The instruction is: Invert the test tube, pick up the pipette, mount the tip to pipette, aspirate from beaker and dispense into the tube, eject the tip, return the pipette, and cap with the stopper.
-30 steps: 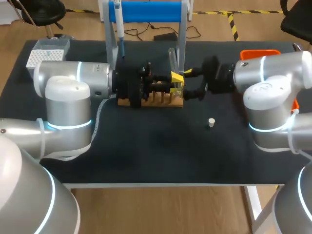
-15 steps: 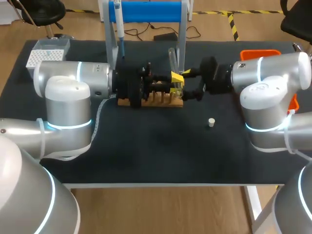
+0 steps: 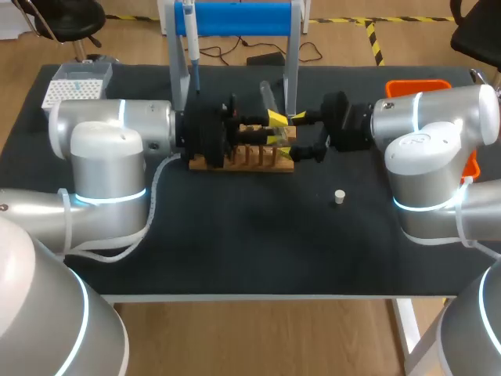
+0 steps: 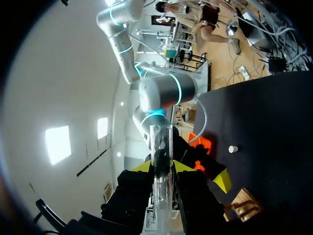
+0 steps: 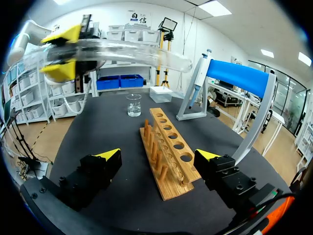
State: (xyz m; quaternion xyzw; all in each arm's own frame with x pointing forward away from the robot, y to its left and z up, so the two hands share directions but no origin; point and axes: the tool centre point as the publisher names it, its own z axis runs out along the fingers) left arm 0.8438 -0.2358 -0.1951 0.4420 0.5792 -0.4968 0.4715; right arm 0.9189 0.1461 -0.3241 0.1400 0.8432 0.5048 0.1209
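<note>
A clear test tube (image 3: 268, 94) hangs tilted above the wooden rack (image 3: 250, 160), with my left gripper (image 3: 274, 130) shut on it. In the left wrist view the tube (image 4: 160, 147) runs out between the fingers of that gripper (image 4: 161, 167). My right gripper (image 3: 301, 135) stands open just right of the rack, nothing between its fingers. From the right wrist the tube (image 5: 132, 51) lies almost level above the rack (image 5: 168, 147), ahead of the right gripper (image 5: 159, 156). The pipette (image 3: 189, 39) hangs on the blue stand (image 3: 243, 17). A white stopper (image 3: 339, 197) lies on the mat.
A tip box (image 3: 74, 86) stands at the back left and an orange tray (image 3: 419, 84) at the back right. A small glass beaker (image 5: 133, 105) stands beyond the rack's far end. The mat in front of the rack is bare apart from the stopper.
My left gripper has turned, tipping the test tube further over with its upper end swinging left. The right arm shifted slightly left at first, then kept still.
</note>
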